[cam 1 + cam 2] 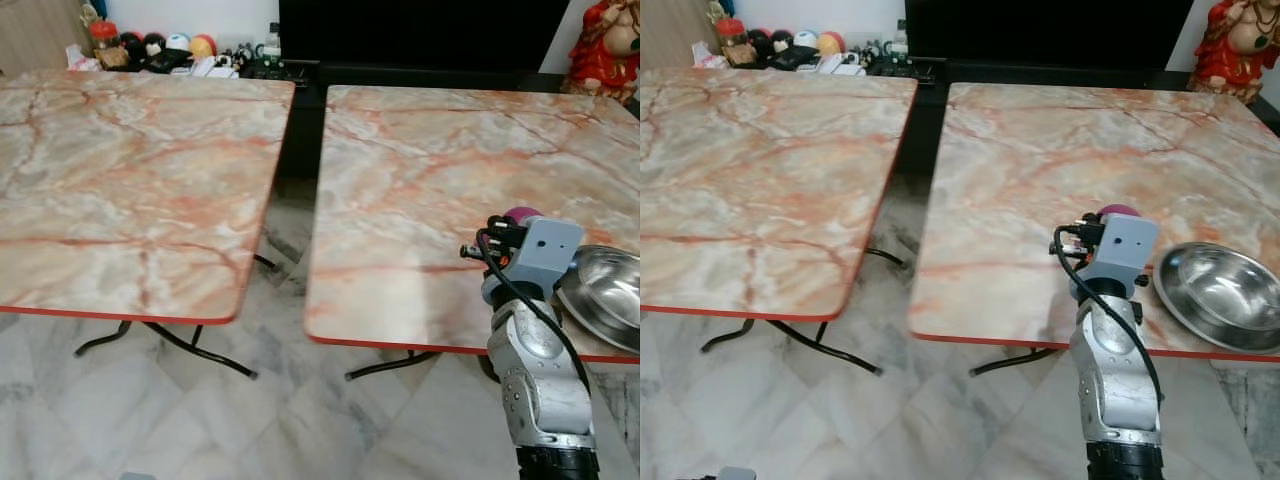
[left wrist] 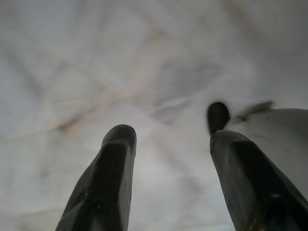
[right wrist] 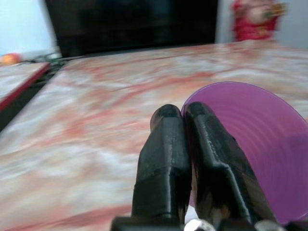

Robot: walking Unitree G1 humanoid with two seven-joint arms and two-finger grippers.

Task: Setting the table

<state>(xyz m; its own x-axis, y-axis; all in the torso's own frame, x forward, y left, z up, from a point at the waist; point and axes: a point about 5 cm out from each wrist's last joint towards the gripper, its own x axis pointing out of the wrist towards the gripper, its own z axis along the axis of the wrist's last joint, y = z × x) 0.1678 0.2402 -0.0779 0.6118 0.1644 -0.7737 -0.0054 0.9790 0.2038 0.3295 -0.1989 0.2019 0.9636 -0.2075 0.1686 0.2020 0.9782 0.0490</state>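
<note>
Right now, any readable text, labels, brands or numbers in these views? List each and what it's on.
None readable.
Cluttered items on the back shelf: any print too small and blurred to read.
Red figurine: no text visible.
Shiny steel bowl: no markings visible.
Round purple plastic plate, clamped in the right end effector: plain.
Grey wrist housing: no label visible.

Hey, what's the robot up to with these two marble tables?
It is setting the table on its right. The right pincer is shut on the rim of a purple plate and holds it over the right-hand marble table, near the front edge. A steel bowl already sits on that table beside the arm. The left-hand table is bare. The left pincer hangs open over the pale floor.
</note>
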